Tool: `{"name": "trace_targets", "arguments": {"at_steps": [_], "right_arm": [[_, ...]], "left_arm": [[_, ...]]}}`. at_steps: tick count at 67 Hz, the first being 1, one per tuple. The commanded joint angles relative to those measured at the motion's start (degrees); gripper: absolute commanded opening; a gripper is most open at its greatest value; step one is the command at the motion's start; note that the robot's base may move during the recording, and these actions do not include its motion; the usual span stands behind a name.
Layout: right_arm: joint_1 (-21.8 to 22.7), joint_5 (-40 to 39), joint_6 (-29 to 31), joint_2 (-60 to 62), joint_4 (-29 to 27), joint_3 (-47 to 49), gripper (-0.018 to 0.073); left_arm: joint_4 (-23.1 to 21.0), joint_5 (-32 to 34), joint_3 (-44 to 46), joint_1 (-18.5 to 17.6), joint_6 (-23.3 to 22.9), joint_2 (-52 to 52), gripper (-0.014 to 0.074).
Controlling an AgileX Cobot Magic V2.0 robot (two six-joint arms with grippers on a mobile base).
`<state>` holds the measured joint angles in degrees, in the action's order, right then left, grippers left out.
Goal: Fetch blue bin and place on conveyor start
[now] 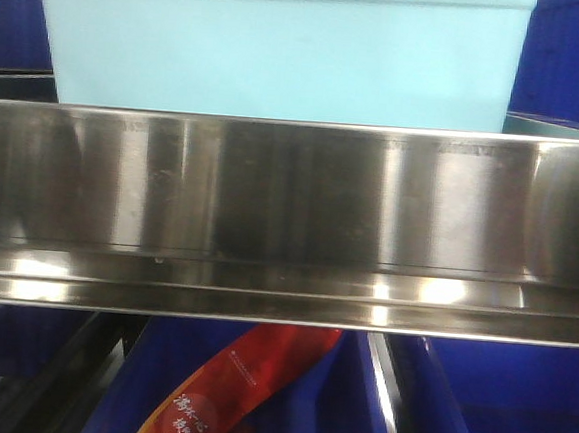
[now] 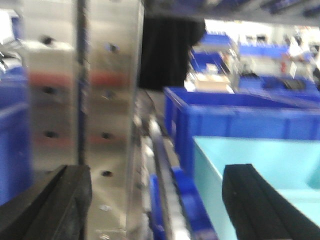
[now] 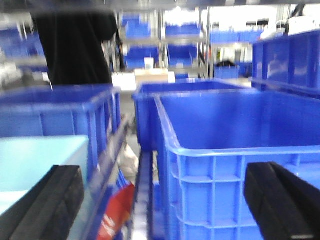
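Observation:
The blue bin (image 1: 283, 45), a pale turquoise tub, stands on a shelf behind a stainless-steel rail (image 1: 289, 217) in the front view. Its left wall and inside (image 2: 235, 160) show in the left wrist view, and its right corner (image 3: 35, 160) shows in the right wrist view. My left gripper (image 2: 157, 210) is open, with its right finger (image 2: 260, 205) over the bin's inside and its left finger (image 2: 50, 205) before a steel upright. My right gripper (image 3: 165, 210) is open, with its left finger (image 3: 45, 205) over the bin's corner. The conveyor start is out of view.
Dark blue ribbed crates (image 3: 235, 165) stand close on the right of the bin, another (image 2: 235, 115) behind it. A steel shelf upright (image 2: 80, 100) rises at the bin's left. A red snack packet (image 1: 225, 392) lies in a blue crate on the level below.

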<state>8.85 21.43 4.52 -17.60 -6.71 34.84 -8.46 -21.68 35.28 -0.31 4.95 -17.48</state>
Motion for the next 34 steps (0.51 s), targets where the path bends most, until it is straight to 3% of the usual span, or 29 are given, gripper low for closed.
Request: {"name": "trace_targets", "arguments": {"at_steps": [1, 9, 27, 34], "right_arm": [[-1.13, -0.10, 4.32, -2.43, -0.88, 3.31, 0.0531], [-4.63, 2.82, 5.43, -7.53, -3.58, 7.86, 0.0528], [-17.56, 9.44, 5.43, -24.45, -4.38, 18.32, 0.0528], [-20.96, 14.18, 4.72, -34.78, -4.38, 25.86, 0.0528]], "left_arm": [[-0.35, -2.44, 3.17, -3.48, 0.03, -2.78, 0.0445], [-0.35, -6.79, 8.36, -8.65, 0.03, -8.97, 0.0445], [1.79, -11.99, 21.42, -20.83, 0.03, -30.77, 0.0445], [1.78, -15.53, 29.84, -22.43, -0.08, -41.13, 0.0445]]}}
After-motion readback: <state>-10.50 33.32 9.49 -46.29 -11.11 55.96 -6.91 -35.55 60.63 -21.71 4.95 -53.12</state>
